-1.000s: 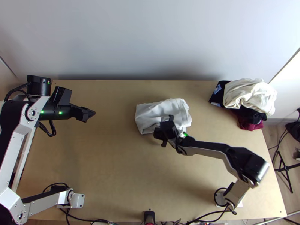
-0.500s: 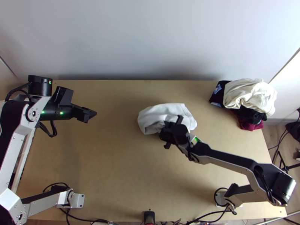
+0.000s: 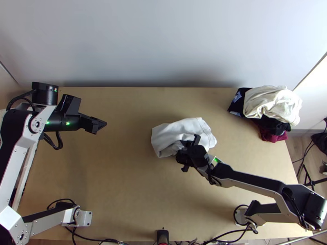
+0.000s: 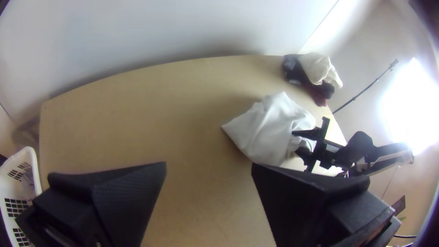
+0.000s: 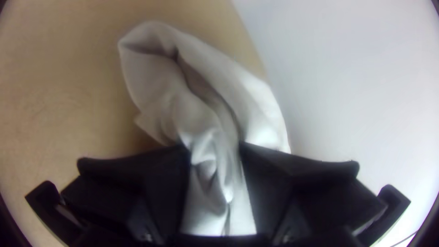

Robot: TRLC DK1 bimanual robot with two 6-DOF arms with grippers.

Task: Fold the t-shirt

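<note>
The white t-shirt (image 3: 175, 131) lies bunched in the middle of the table in the top view. At its near side is my right gripper (image 3: 189, 154); in the right wrist view this gripper (image 5: 216, 150) is shut on gathered folds of the t-shirt (image 5: 167, 93), and loose cloth spreads out beyond the fingers. My left gripper (image 3: 101, 125) hangs over the table's left part, well apart from the cloth. Seen in the left wrist view, that gripper (image 4: 209, 166) is open with a wide gap, and the t-shirt (image 4: 263, 130) lies farther off, a corner pointing out.
A pile of clothes (image 3: 272, 104), cream on top of black and dark red, rests at the table's far right corner. Bare tabletop (image 3: 122, 179) stretches between the arms. A white basket (image 4: 32, 169) stands beside the table's left side in the left wrist view.
My right gripper has moved toward the table's near edge and somewhat right, and the t-shirt has shifted along with it. The left gripper has hardly moved.
</note>
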